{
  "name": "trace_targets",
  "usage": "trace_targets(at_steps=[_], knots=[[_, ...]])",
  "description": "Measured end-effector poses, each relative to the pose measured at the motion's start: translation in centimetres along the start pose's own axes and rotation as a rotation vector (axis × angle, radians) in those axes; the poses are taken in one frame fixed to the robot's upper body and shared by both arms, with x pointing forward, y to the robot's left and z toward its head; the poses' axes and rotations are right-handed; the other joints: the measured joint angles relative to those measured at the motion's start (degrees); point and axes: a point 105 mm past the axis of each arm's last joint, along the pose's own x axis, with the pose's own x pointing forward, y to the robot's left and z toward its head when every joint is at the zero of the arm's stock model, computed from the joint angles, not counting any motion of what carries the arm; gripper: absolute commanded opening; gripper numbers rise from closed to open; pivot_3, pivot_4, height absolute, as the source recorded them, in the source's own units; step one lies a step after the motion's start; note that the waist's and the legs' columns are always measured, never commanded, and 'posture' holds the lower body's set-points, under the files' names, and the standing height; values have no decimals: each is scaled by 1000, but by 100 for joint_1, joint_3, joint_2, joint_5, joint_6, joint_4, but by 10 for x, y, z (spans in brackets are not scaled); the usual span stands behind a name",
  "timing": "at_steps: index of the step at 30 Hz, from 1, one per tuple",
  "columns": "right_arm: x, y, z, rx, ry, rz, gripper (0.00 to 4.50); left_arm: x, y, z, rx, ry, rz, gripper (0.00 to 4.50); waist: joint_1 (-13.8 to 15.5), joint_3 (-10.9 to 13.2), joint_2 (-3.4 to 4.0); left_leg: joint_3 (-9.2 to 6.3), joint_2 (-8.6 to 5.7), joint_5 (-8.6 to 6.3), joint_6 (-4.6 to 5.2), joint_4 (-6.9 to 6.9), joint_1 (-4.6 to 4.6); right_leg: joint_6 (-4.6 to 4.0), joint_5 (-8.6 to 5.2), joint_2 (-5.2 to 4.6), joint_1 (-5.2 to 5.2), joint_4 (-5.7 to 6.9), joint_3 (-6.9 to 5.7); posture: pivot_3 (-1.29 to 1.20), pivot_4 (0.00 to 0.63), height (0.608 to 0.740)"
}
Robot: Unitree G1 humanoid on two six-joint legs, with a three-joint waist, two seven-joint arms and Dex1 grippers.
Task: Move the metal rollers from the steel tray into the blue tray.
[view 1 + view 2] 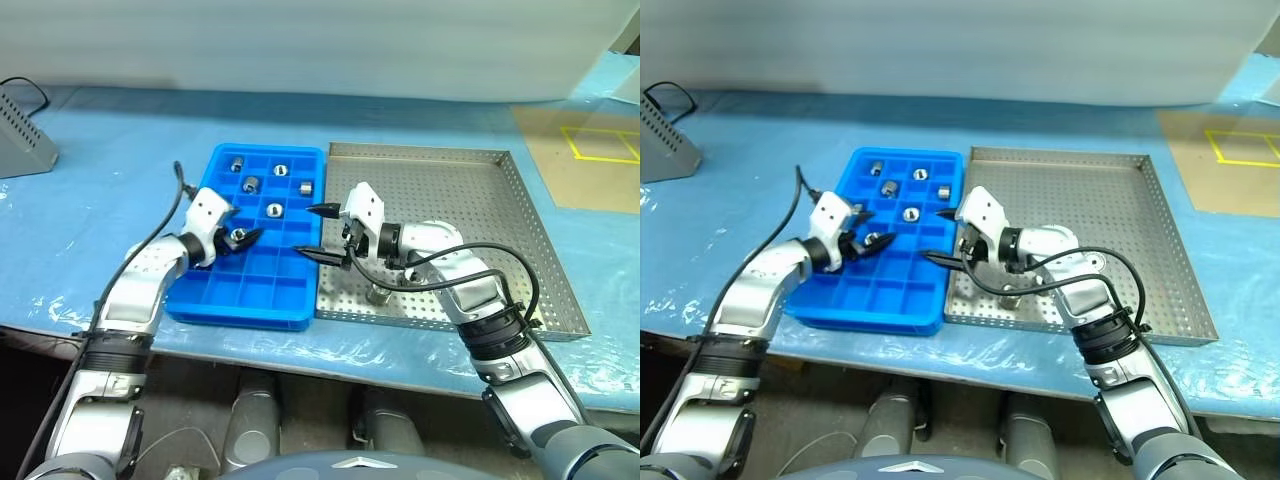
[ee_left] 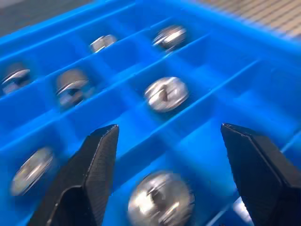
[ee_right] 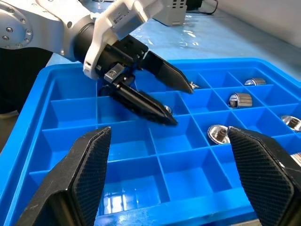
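Observation:
The blue tray [image 1: 240,295] lies left of the steel tray [image 1: 470,200]. Several metal rollers rest in the blue tray's far compartments, among them one [image 1: 273,209] near the middle. My left gripper [image 1: 240,237] hovers over the blue tray's left part, open. A roller [image 2: 161,200] sits low between its fingers [image 2: 89,174] and touches neither. My right gripper [image 1: 312,231] points left across the blue tray's right rim, open and empty. One roller [image 1: 378,294] stands on the steel tray near its front edge, below my right wrist.
A grey box [image 1: 20,140] stands at the far left of the blue-covered table. At the far right lies a brown board with yellow tape [image 1: 600,145]. The table's front edge runs just in front of both trays.

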Motion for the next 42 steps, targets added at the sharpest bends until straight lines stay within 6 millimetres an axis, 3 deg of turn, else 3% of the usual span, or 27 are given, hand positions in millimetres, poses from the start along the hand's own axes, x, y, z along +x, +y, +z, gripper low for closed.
trace_targets(at_steps=[6,10,18,23,29,42], knots=[[-21,-15,0,-2,16,-93,4089,13,-3,66,87,-161,-118,3694,-164,0,0,2,-2,1,-2,-1,4,0,0,2,1,3,3,-111,150,740],[-41,-27,-1,4,34,-184,4089,26,-25,79,100,-192,-264,3694,-300,0,0,5,-2,1,0,-2,2,0,0,4,-1,0,4,-160,150,740],[-95,-29,-11,43,106,-385,4089,57,-88,61,233,-112,-657,3694,-493,0,0,10,-5,-4,9,4,5,2,0,5,5,-6,8,-380,150,740],[-104,-18,-17,66,135,-445,4089,59,-119,42,333,-71,-863,3694,-771,0,1,11,-1,-4,9,3,9,3,-1,11,5,-6,8,-445,150,740],[-107,-8,-20,75,150,-489,4089,60,-124,11,422,36,-962,3694,-932,-1,1,11,-4,-7,14,15,6,27,-14,12,7,-7,9,-488,150,740],[-113,-10,-26,67,182,-550,4089,75,-147,-8,421,73,-1018,3694,-941,-1,2,10,-5,-17,29,27,7,6,-2,10,18,-11,8,-489,150,740]])
